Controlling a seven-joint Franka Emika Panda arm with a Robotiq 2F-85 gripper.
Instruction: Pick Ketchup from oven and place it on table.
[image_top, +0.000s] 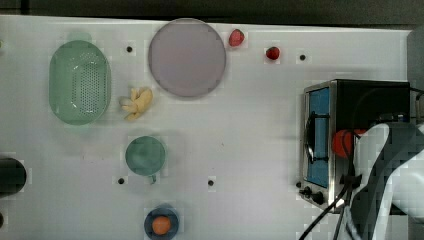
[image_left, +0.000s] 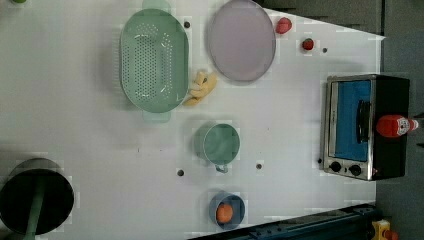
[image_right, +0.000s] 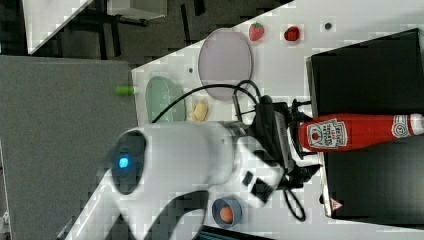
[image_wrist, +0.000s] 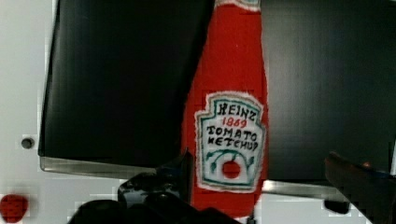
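Note:
The Ketchup (image_right: 350, 132), a red bottle with a white cap and a Heinz label, lies on its side on the flat black top of the oven (image_right: 370, 60), near its front edge. In the top view the Ketchup (image_top: 344, 142) shows as a red disc above the oven (image_top: 320, 135) with its blue glass door. My gripper (image_right: 302, 140) is open at the bottle's bottom end, one finger on each side. In the wrist view the gripper (image_wrist: 258, 161) straddles the Ketchup (image_wrist: 231, 70); one finger is close beside it and the other stands well apart. The white table (image_top: 250, 125) spreads out before the oven.
On the table are a green colander (image_top: 80, 82), a grey plate (image_top: 186, 57), bananas (image_top: 137, 103), a green cup (image_top: 145, 155), a blue bowl with an orange (image_top: 161, 223), two strawberries (image_top: 236, 37) and a black pot (image_top: 10, 175). Cables (image_right: 210, 92) trail from my wrist.

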